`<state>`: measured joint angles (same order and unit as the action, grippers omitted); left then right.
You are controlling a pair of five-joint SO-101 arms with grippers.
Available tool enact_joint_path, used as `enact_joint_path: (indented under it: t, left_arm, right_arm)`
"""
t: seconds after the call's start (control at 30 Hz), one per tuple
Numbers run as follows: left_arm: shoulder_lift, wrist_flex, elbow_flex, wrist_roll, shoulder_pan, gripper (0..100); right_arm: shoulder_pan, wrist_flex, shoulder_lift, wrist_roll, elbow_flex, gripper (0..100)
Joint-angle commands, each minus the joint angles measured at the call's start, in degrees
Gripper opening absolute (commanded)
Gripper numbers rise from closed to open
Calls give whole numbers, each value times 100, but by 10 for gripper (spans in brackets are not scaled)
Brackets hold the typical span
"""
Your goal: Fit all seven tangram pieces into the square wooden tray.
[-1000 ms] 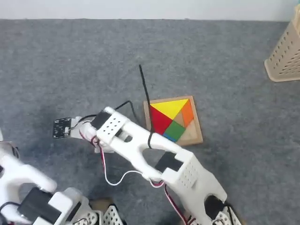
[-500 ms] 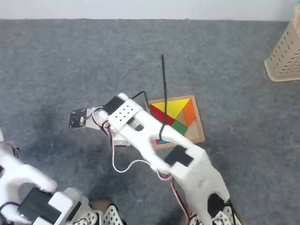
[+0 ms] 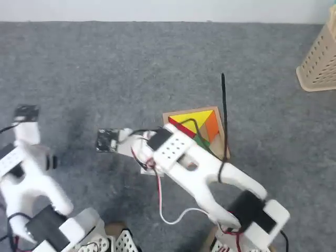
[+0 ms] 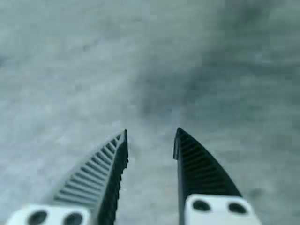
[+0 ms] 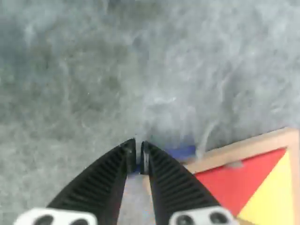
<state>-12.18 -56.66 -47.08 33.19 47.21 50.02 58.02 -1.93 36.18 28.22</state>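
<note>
The square wooden tray (image 3: 181, 113) lies mid-table, its near half hidden under my right arm (image 3: 199, 168). A yellow piece (image 3: 197, 119), an orange piece (image 3: 211, 126) and slivers of red and green show in it. In the right wrist view my right gripper (image 5: 137, 142) is shut next to a small blue piece (image 5: 180, 152) just outside the tray's rim (image 5: 234, 151), beside the red piece (image 5: 234, 180). My left gripper (image 4: 151, 132) hangs open over bare grey carpet at the left, holding nothing.
A beige perforated box (image 3: 320, 58) stands at the far right edge. A black cable (image 3: 224, 105) rises over the tray's right side. The left arm (image 3: 26, 163) stands at the table's left. Grey carpet stretches all around.
My right arm has swung rightward, and its wrist now sits just left of the tray. The left arm has risen into view at the left.
</note>
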Motion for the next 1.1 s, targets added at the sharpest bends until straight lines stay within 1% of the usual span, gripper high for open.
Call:
enact_joint_path:
  t: [0.0,0.13,0.17,0.23,0.37,0.43,0.57,0.73,0.87,1.07]
  left_arm:
    - [-334,-264,13,-510,-668,152]
    - [-1090,-615,-22,-1046,-1143,152]
    - [-1371,-765,-31,-1160,-1284,152]
    - [-1969,-1029,-92,-1327,-1556,152]
    - [-3121,-1099,-576,-1319,-1864,152]
    - [-3437,-1116,-831,-1257,-1952,152]
    - [-3279,-993,-1024,-1257,-1996,152]
    - [-2646,-651,-1007,-1275,-1996,152]
    - [-2268,-422,-1007,-1275,-1996,152]
    - [-2101,-316,-1007,-1275,-1996,152]
  right_arm:
    - [-374,-338,-514,-352,281,9]
    - [-901,-312,-567,-457,316,10]
    - [-980,-303,-576,-475,316,10]
    - [-1033,-295,-558,-738,316,12]
    - [-1033,-66,-567,-905,325,78]
    - [-1015,145,-576,-1046,308,110]
    - [-831,312,-558,-1389,308,136]
    - [-593,505,-514,-1389,325,138]
    - [-593,558,-479,-1389,343,139]
    - [-479,567,189,-1301,229,138]
